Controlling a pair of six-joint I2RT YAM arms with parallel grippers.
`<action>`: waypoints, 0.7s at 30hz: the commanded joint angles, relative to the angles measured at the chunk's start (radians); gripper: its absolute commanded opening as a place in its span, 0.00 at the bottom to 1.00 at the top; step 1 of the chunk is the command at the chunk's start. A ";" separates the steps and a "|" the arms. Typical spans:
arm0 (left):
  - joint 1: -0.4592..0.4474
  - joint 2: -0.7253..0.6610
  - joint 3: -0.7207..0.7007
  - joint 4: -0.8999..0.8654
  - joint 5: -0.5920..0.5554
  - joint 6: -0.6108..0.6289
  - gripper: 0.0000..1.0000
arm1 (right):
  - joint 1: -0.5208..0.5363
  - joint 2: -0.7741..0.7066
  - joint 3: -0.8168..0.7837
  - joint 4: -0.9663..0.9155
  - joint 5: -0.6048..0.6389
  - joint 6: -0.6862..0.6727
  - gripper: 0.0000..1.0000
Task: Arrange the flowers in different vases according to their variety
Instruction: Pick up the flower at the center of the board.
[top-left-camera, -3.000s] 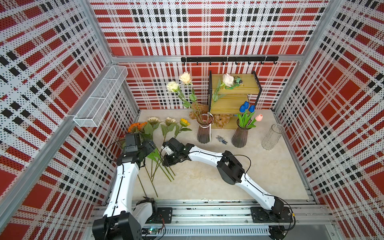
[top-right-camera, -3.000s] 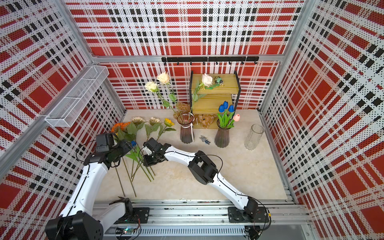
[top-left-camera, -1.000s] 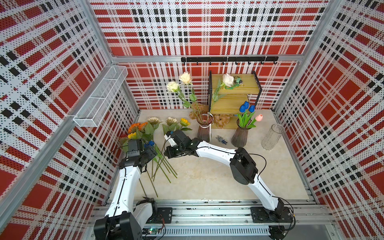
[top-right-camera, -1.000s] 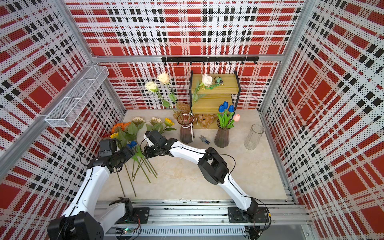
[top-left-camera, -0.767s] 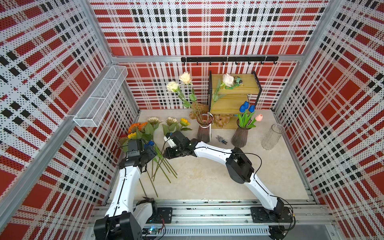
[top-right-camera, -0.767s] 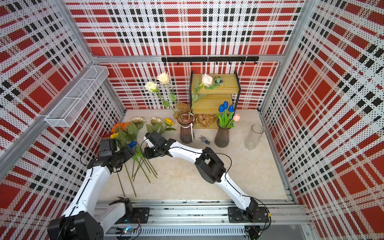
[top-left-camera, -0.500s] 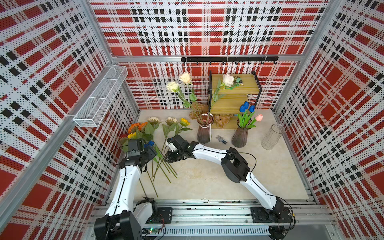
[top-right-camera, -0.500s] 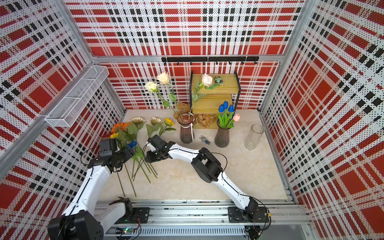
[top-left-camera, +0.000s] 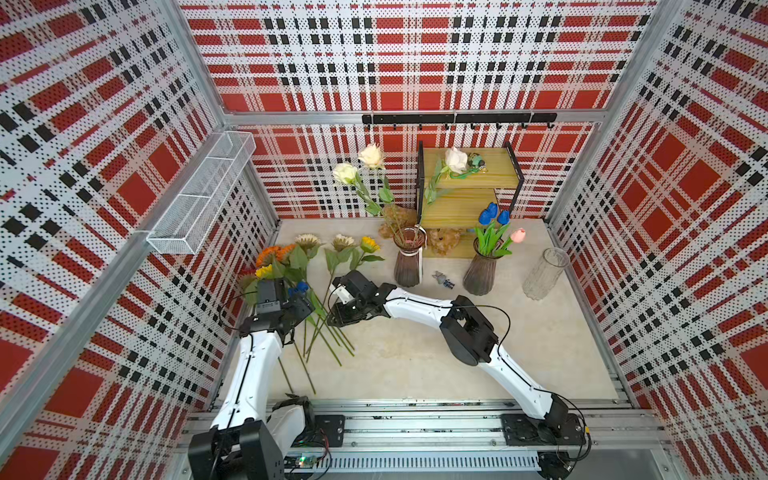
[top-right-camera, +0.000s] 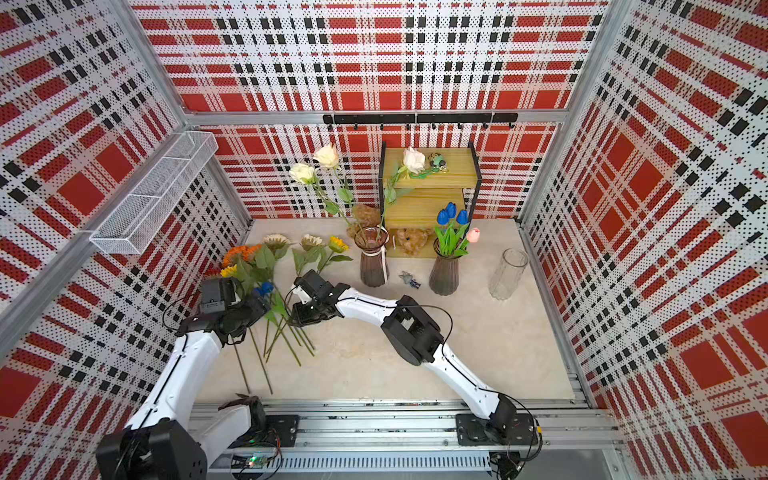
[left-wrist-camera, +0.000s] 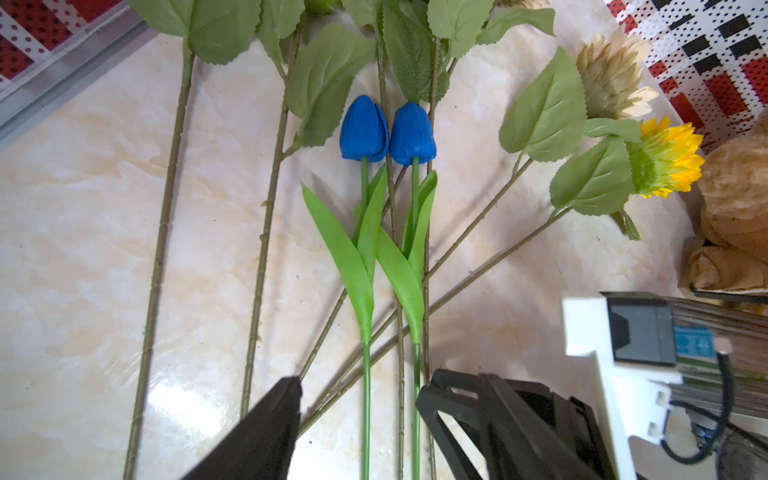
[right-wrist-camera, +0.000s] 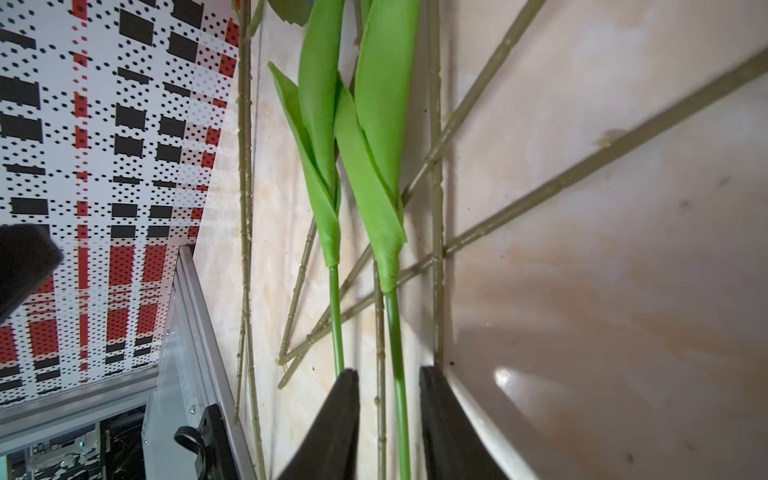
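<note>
**Right arm slides back down the stems**

Right tool (right-wrist-camera: 388, 374) has drawn back from the sunflowers (top-left-camera: 345, 243) toward the stem ends, its jaws narrowly parted around one stem of the two blue tulips (left-wrist-camera: 363, 129). Left tool (left-wrist-camera: 361, 386) stands wide over both tulip stems. Both tulips lie on the worktop (top-left-camera: 415, 353) atop crossed sunflower stems.

The left arm (top-left-camera: 253, 365) reaches forward from its base, and the left tool (left-wrist-camera: 359, 386) points ahead with jaws spread wide. The right arm (top-left-camera: 415, 309) bends at the elbow and stretches across toward the left one; the right tool (right-wrist-camera: 388, 374) has its jaws narrowly parted.
</note>
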 joint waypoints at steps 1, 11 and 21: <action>0.007 0.002 -0.011 0.021 -0.007 0.008 0.72 | -0.005 0.037 0.029 -0.001 -0.022 0.007 0.31; 0.007 0.006 -0.012 0.027 -0.006 0.007 0.73 | -0.005 0.063 0.058 -0.014 -0.034 0.015 0.28; 0.007 0.008 -0.014 0.028 -0.006 0.009 0.73 | -0.007 0.054 0.056 -0.014 -0.023 0.014 0.05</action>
